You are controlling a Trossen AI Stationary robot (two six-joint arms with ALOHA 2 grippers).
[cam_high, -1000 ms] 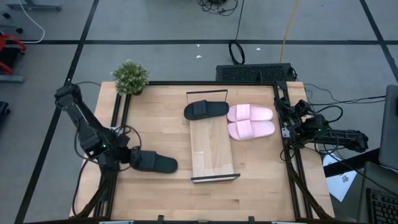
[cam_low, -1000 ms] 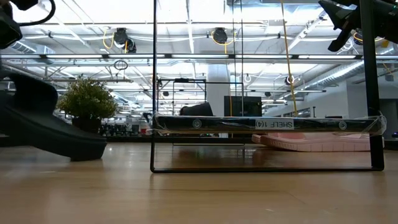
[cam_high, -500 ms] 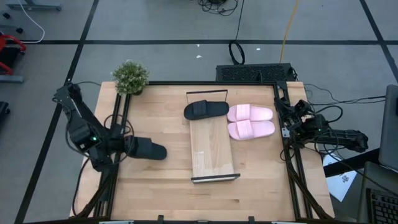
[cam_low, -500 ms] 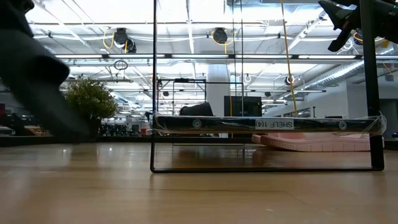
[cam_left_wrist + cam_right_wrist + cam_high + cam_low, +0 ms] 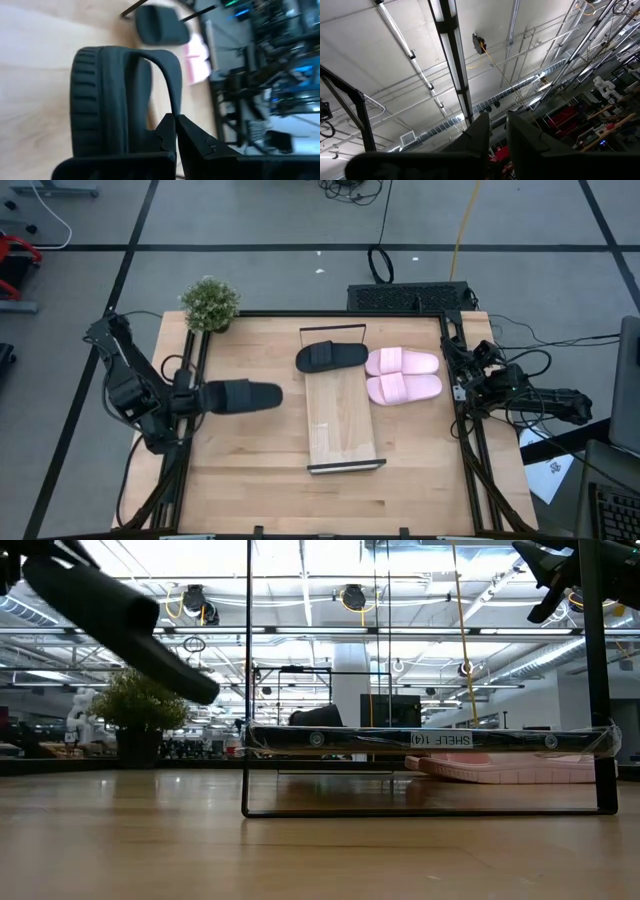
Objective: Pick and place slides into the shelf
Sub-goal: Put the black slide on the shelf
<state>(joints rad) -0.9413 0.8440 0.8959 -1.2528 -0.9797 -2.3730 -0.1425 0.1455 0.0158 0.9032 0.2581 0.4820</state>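
Left end effector point(image 5: 196, 398) holds black slide point(image 5: 240, 396) aloft.

Potted plant point(image 5: 210, 304) at table point(image 5: 260, 490) corner

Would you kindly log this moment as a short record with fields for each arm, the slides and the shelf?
left gripper: shut on black slide, lifted clear of the table
right gripper: parked off the table's right edge, camera facing the ceiling
second black slide: resting on the far end of the shelf
pink slides: side by side on the table, right of the shelf
potted plant: far left corner
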